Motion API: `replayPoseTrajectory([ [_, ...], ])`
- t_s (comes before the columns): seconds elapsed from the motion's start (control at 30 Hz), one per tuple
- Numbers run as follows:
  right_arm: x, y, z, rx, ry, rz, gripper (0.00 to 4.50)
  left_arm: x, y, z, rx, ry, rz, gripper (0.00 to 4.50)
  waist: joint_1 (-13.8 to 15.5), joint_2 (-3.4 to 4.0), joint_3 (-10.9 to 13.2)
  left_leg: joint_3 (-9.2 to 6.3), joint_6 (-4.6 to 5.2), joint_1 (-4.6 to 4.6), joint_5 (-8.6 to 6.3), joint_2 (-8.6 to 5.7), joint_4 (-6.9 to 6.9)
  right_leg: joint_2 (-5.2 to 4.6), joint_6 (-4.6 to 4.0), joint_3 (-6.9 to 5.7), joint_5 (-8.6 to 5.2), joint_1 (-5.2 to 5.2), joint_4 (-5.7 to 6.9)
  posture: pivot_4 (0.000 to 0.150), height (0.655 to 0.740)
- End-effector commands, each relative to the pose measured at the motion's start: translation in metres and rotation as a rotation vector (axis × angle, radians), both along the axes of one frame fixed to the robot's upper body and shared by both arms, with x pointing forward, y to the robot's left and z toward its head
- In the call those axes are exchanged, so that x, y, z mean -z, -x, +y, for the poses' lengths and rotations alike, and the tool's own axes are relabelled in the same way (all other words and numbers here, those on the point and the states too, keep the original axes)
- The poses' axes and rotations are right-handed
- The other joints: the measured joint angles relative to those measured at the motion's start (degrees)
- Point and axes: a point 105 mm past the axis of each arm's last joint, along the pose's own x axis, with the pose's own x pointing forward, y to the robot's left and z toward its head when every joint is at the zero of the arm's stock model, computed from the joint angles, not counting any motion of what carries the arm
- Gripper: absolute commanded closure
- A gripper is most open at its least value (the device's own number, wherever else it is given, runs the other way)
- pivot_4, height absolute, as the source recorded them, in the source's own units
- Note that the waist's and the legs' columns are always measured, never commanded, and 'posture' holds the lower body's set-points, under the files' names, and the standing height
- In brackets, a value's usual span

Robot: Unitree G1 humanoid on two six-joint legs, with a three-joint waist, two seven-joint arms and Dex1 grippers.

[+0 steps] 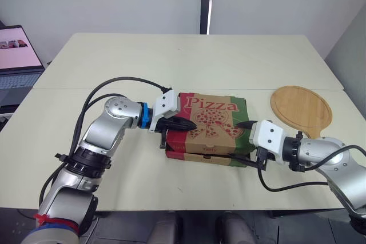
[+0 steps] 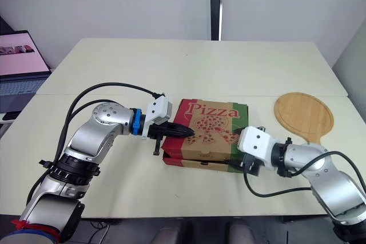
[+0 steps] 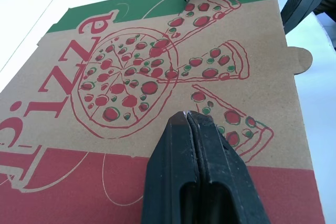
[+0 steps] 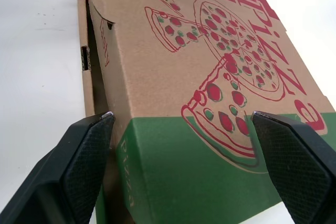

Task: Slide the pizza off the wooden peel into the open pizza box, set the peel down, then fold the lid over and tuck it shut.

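A laptop (image 1: pixel 16 64) sits open at the far left, off the edge of the cream table (image 1: pixel 114 61). The left gripper (image 1: pixel 191 124) reaches in from the left with its two black fingers clenched together, nothing between them. The tips rest on the printed top of the pizza box (image 1: pixel 214 119), on the brown middle just past the red band. In the left wrist view the joined fingertips (image 3: pixel 186 121) touch the cardboard just beside the drawn pizza slices.

The pizza box lies on the near half of the table, between the two arms. Its lid is folded down over the base, "Pizza" lettering facing up. Whether the lid is tucked in cannot be told.

The right gripper (image 4: pixel 184 116) meets the box at its green right-hand edge. Its fingers (image 4: pixel 84 156) are spread wide, one on each side of that edge, gripping nothing.

The wooden peel (image 1: pixel 300 107) lies flat on the table, right of the box and apart from it. Its round face is bare and its handle points towards the robot.
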Motion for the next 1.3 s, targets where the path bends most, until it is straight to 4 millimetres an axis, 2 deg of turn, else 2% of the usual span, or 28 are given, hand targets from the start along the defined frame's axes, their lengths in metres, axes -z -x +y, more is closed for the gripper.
replayPoseTrajectory([
  [0.03,-0.015,-0.002,0.004,0.008,-0.023,-0.074,0.03,0.009,0.001,0.000,-0.001,-0.038,0.000,4.50,0.0,0.00,0.0,0.00,0.00,0.00,0.00,0.00,0.00,0.00,0.00,0.00,0.00,0.00,0.00,0.150,0.7281],
  [0.2,-0.018,-0.007,0.006,0.020,-0.027,-0.104,0.03,0.006,-0.002,-0.001,-0.009,-0.032,-0.014,4.50,0.0,0.00,0.0,0.00,0.00,0.00,0.00,0.00,0.00,0.00,0.00,0.00,0.00,0.00,0.00,0.150,0.7281],
  [0.4,-0.024,0.005,0.005,-0.024,-0.077,-0.029,0.03,0.005,-0.004,0.001,-0.018,-0.035,-0.023,4.50,0.0,0.00,0.0,0.00,0.00,0.01,0.00,0.00,0.01,0.01,0.00,0.01,0.00,0.01,0.01,0.150,0.7281],
  [0.67,-0.015,0.006,0.000,-0.018,-0.043,-0.020,0.03,0.005,-0.005,0.001,-0.023,-0.034,-0.027,4.50,0.1,0.00,0.0,-0.02,0.15,0.01,-0.09,0.00,0.01,0.01,0.00,-0.01,0.00,0.03,0.01,0.150,0.7281],
  [0.77,-0.021,0.009,-0.002,-0.009,-0.109,0.017,0.03,0.005,-0.005,0.002,-0.025,-0.035,-0.029,4.50,0.1,0.00,0.0,-0.01,0.15,0.01,-0.09,-0.01,0.02,0.00,0.00,0.00,0.00,0.03,0.01,0.150,0.7281],
  [0.83,-0.029,0.012,-0.009,0.007,-0.167,0.068,0.03,0.005,-0.005,0.002,-0.026,-0.036,-0.030,4.50,0.1,0.00,0.0,-0.02,0.15,0.02,-0.08,0.00,0.01,0.00,0.00,-0.01,0.00,0.03,0.01,0.150,0.7281],
  [0.93,-0.041,0.007,-0.042,0.110,-0.227,0.138,0.03,0.005,-0.005,0.002,-0.026,-0.036,-0.030,4.50,0.1,0.00,0.0,-0.02,0.15,0.01,-0.09,-0.02,0.01,0.00,0.00,0.00,0.00,0.04,0.01,0.150,0.7281],
  [1.03,-0.045,0.004,-0.067,0.198,-0.244,0.158,0.03,0.005,-0.005,0.002,-0.026,-0.033,-0.030,4.50,0.2,-0.01,0.0,-0.02,0.18,0.03,-0.10,-0.01,0.02,0.00,0.00,-0.03,0.00,0.11,-0.02,0.150,0.7281],
  [1.17,-0.033,0.008,-0.078,0.226,-0.170,0.180,0.94,0.005,-0.005,0.002,-0.024,-0.030,-0.029,4.50,0.2,0.00,0.0,-0.02,0.18,0.05,-0.10,0.00,-0.01,0.00,0.00,-0.02,0.00,0.11,0.00,0.150,0.7281],
  [1.3,-0.006,0.014,-0.080,0.186,-0.035,0.214,2.30,0.004,-0.006,0.002,-0.022,-0.030,-0.031,4.50,0.1,0.00,0.0,0.00,0.18,0.05,-0.10,0.00,0.00,0.00,0.00,-0.02,0.00,0.11,-0.01,0.150,0.7281],
])
